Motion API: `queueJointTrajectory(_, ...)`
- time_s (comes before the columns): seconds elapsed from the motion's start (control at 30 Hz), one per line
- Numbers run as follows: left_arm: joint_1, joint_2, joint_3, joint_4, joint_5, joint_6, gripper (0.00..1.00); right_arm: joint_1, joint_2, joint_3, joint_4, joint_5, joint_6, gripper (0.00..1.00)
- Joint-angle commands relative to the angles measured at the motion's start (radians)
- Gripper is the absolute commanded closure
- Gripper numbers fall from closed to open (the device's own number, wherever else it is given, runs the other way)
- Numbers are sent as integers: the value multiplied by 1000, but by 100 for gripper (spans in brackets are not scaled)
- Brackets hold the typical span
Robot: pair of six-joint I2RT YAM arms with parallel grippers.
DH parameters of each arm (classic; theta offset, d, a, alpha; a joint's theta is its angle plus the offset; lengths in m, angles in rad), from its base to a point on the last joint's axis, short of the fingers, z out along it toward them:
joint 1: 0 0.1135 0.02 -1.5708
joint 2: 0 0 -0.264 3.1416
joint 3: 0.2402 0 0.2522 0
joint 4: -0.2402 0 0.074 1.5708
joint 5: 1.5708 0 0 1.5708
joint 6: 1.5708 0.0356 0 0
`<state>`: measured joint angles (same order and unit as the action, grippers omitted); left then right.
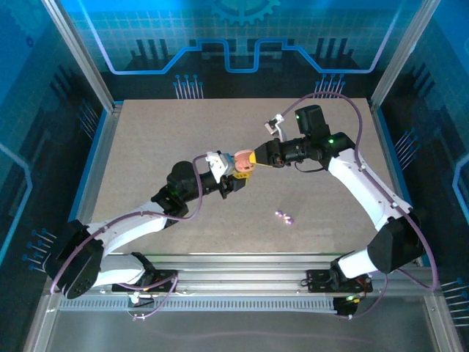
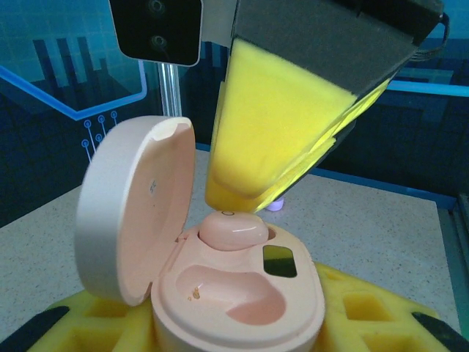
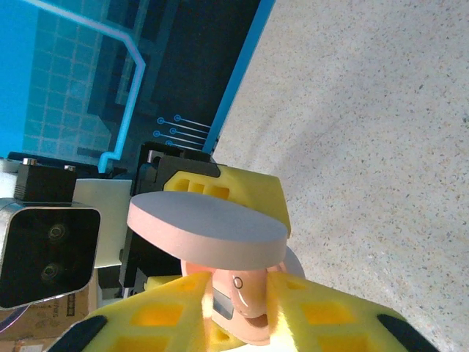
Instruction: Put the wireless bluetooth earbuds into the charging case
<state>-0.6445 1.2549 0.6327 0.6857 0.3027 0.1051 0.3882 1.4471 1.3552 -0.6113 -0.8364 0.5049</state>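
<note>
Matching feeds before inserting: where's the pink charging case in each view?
Top external: charging case at picture centre.
Left wrist: charging case lower centre, lid open leftward.
Right wrist: charging case lower centre, lid above.
Shared landmark: yellow pads of the right end effector.

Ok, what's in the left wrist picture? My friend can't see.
An open pink charging case holds one pink earbud at the back; its front socket is empty. The right end effector hangs just above that earbud.
</note>
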Motion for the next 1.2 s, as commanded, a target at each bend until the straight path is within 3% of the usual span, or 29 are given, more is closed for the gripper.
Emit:
queueJointTrajectory(0.0, -7, -32, 24, 38, -19, 16, 64, 9, -41, 36, -38, 22, -33, 69)
queueJointTrajectory(0.17, -6, -46, 12, 31, -44, 32, 64, -54, -148, -4, -66, 96, -42, 65)
queueJointTrajectory(0.4, -6, -71, -5, 45, -82, 46, 64, -160, -207, -172, -256, 468, -2, 65)
queueJointTrajectory(0.7, -7, -76, -4, 44, -76, 37, 64, -124, -48, -433, -200, 558, 25, 64)
queueJointTrajectory(0.87, -7, -78, -5, 41, -79, 39, 64, -80, 53, -452, -166, 531, 11, 66)
queueJointTrajectory(1.17, -7, -86, -7, 29, -82, 43, 64, -41, 100, -459, -176, 606, 52, 65)
